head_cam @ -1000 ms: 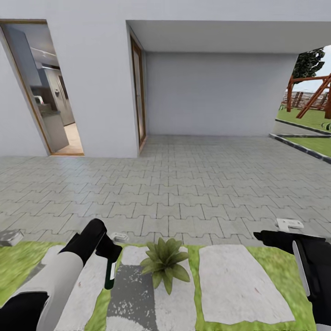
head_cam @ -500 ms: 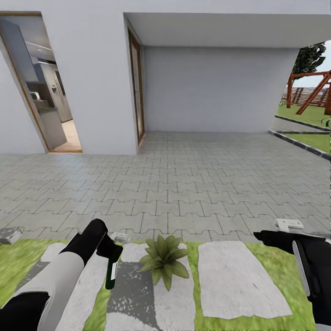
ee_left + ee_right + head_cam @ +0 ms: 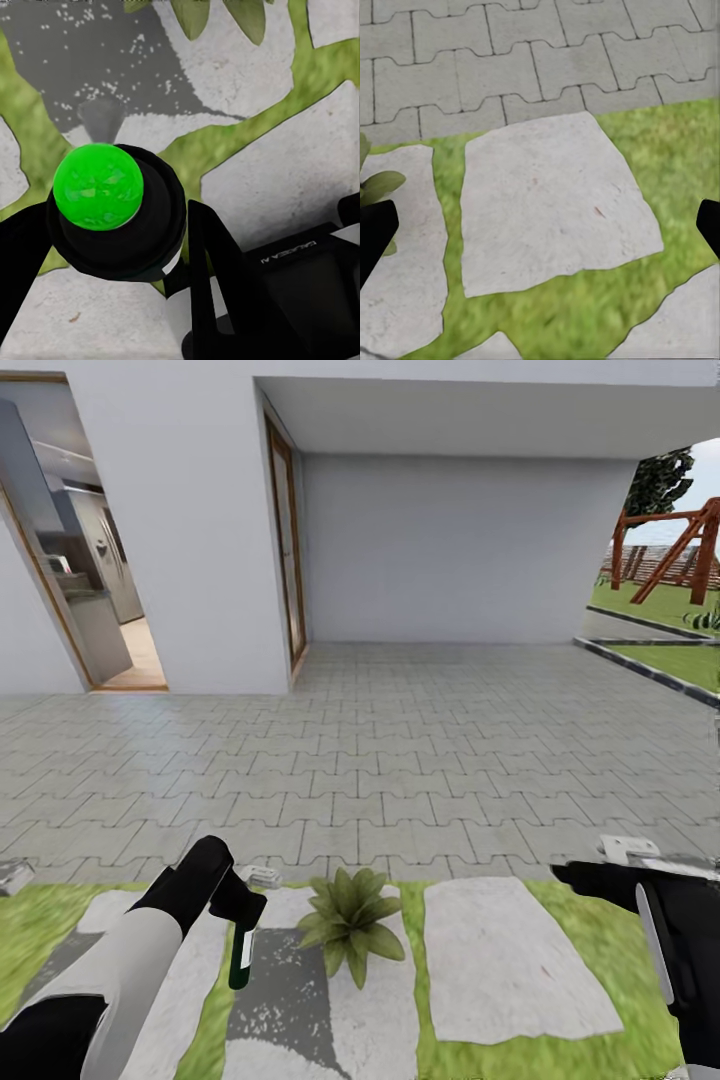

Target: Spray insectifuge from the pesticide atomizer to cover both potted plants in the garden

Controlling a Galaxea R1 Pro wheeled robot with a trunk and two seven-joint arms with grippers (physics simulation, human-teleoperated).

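We hold the atomizer (image 3: pixel 241 952) in our left gripper (image 3: pixel 237 908), its fingers (image 3: pixel 217 277) clamped round the neck so the bottle hangs upright over a dark shadow on the stepping stones, just beside the one potted plant (image 3: pixel 347 922) in sight. From the left wrist the bottle's end shows as a bright green dome (image 3: pixel 97 185) with the plant's leaf tips beyond it. Over the last second the whole head picture slides: the doorway (image 3: pixel 75 570) and the house wall drift left, more of the swing frame (image 3: pixel 668 555) comes into sight at right, and the plant sits a little further left and higher, while both arms keep their places in the picture. We read that as our base or head turning, not the plant moving; the spray line onto the plant is barely altered, and the second plant is yet to be found. The right gripper (image 3: pixel 578 876) hangs empty over a pale stone (image 3: pixel 547 202), its dark fingertips apart. Room is generous: open paving (image 3: pixel 400 760) ahead, lawn (image 3: pixel 590 950) to the right, and the nearest edge is the kerb (image 3: pixel 650 670) far right.
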